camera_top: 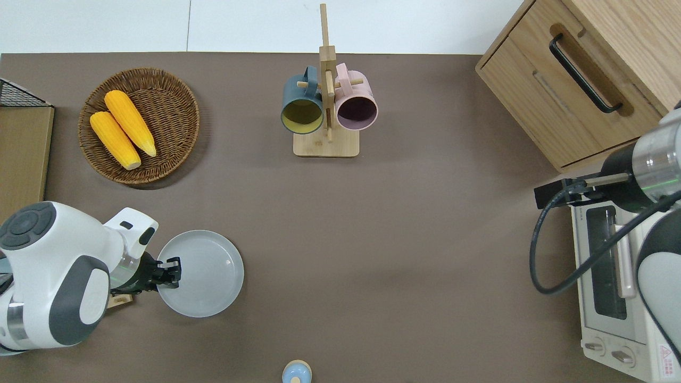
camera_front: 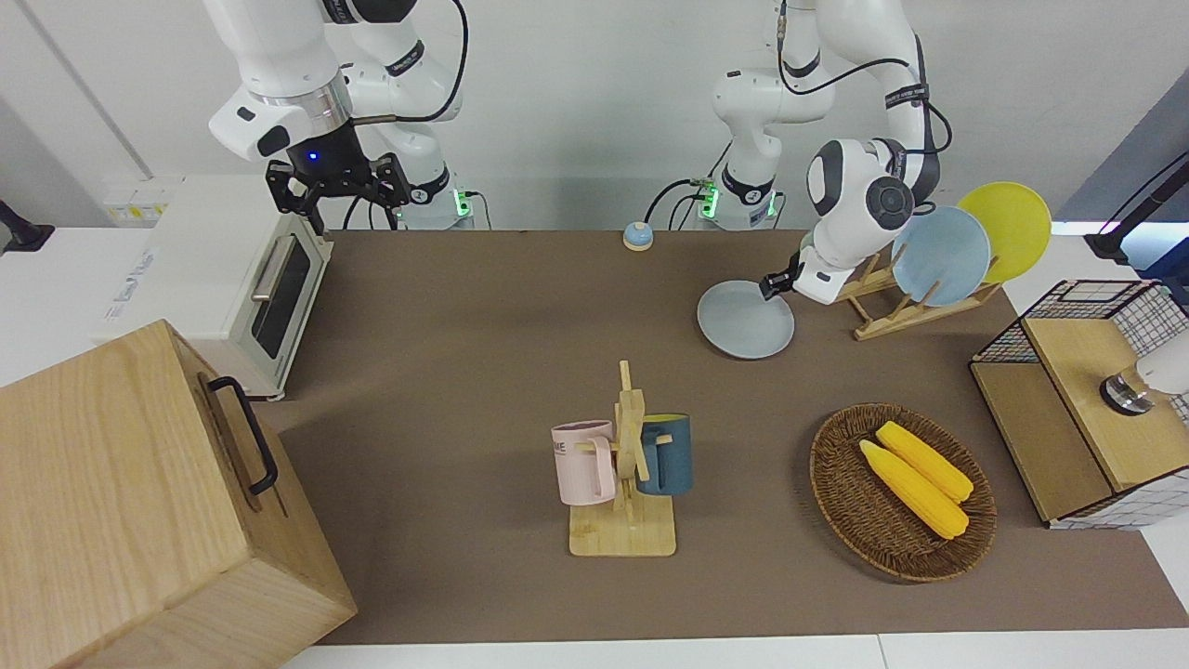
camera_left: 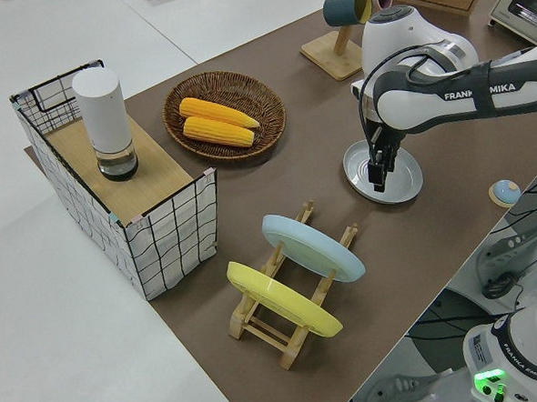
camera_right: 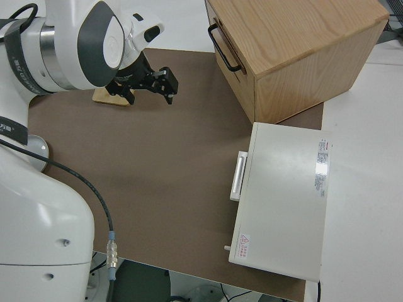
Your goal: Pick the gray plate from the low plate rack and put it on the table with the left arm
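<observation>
The gray plate [camera_top: 205, 274] lies flat on the table [camera_top: 372, 239], beside the low plate rack [camera_front: 906, 311] on the side toward the right arm. My left gripper [camera_top: 171, 272] points down at the plate's rim on the rack side; in the left side view the left gripper [camera_left: 378, 176] is right at the gray plate [camera_left: 399, 177]. The low plate rack [camera_left: 284, 325] holds a light blue plate [camera_left: 311, 247] and a yellow plate [camera_left: 281, 300]. The right arm is parked, with its gripper [camera_front: 339, 186] open and empty.
A mug stand [camera_top: 325, 106] with a dark blue and a pink mug stands mid-table. A wicker basket [camera_top: 170, 114] holds two corn cobs. A wire crate [camera_front: 1082, 400], a wooden drawer box [camera_front: 139, 502], a toaster oven [camera_front: 279, 293] and a small blue bell [camera_top: 296, 372] are also there.
</observation>
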